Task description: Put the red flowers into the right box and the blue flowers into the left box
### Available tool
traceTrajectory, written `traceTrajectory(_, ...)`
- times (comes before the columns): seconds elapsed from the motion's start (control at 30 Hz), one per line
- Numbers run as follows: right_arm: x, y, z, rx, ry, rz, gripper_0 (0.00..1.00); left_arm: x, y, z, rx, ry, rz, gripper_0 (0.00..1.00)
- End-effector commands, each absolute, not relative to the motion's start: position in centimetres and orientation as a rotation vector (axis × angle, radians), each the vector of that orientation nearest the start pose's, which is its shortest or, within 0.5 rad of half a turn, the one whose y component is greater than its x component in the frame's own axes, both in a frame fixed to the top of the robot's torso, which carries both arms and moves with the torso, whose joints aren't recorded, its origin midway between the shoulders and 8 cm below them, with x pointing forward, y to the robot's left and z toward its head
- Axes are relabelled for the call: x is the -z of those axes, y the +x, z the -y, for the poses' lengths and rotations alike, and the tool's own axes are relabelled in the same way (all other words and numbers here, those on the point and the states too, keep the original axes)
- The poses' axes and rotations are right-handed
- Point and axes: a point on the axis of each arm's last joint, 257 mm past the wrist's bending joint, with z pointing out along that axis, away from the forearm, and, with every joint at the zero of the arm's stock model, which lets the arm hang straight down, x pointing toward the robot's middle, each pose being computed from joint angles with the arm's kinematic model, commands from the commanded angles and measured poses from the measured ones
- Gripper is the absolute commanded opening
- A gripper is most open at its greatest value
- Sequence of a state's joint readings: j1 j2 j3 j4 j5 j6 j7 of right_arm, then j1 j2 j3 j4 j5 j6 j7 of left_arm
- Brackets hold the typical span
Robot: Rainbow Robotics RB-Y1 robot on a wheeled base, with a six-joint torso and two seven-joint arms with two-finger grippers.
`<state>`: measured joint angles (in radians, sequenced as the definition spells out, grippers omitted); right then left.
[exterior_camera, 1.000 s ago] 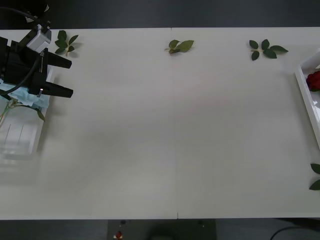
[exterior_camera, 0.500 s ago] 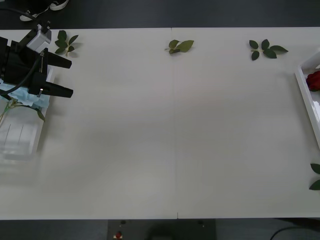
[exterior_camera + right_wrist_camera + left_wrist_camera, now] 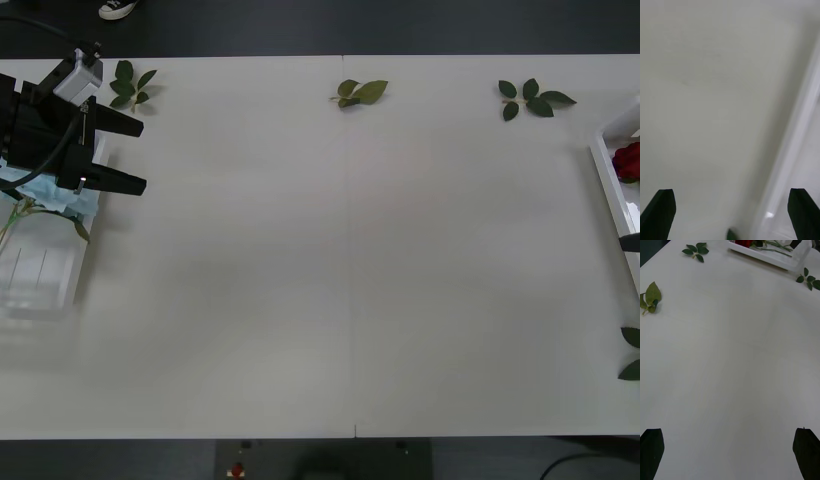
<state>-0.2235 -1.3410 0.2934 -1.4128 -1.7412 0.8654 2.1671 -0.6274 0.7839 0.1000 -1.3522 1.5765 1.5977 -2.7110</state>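
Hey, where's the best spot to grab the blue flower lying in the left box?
Likely its thin stem just behind the head, from above, pinching across it. The blue flower's head is wide and soft, and the stem lies flat in the left box, whose rim blocks a sideways approach. The open left claw hovers beside it; the right claw is moving by the right box.

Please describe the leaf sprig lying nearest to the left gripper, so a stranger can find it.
Start at the table's far left corner, where the open left gripper hangs over the left box. The leaf sprig lies just beyond the fingers; the other sprigs lie farther right.
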Motion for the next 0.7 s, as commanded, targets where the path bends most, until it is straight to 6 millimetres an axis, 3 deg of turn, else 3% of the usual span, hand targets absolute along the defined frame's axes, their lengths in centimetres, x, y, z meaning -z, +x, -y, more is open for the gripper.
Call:
traceTrajectory(0.03,16.3,47.8,39.6,-0.297,-0.730,-2.254,0.87,7.6,48.9,-23.2,0.508,1.426,-1.719,1.00)
traceTrajectory(0.1,15.1,47.4,35.6,-0.416,-0.810,-2.182,0.87,7.6,48.9,-23.2,0.508,1.426,-1.719,1.00)
traceTrajectory(0.2,13.8,46.8,31.5,-0.545,-0.873,-2.098,0.87,7.6,48.9,-23.2,0.508,1.426,-1.719,1.00)
traceTrajectory(0.47,11.2,45.9,22.2,-0.808,-1.002,-1.830,0.87,7.6,48.9,-23.2,0.508,1.426,-1.719,1.00)
traceTrajectory(0.7,9.4,44.9,15.7,-0.941,-1.102,-1.624,0.87,7.6,48.9,-23.2,0.508,1.426,-1.719,1.00)
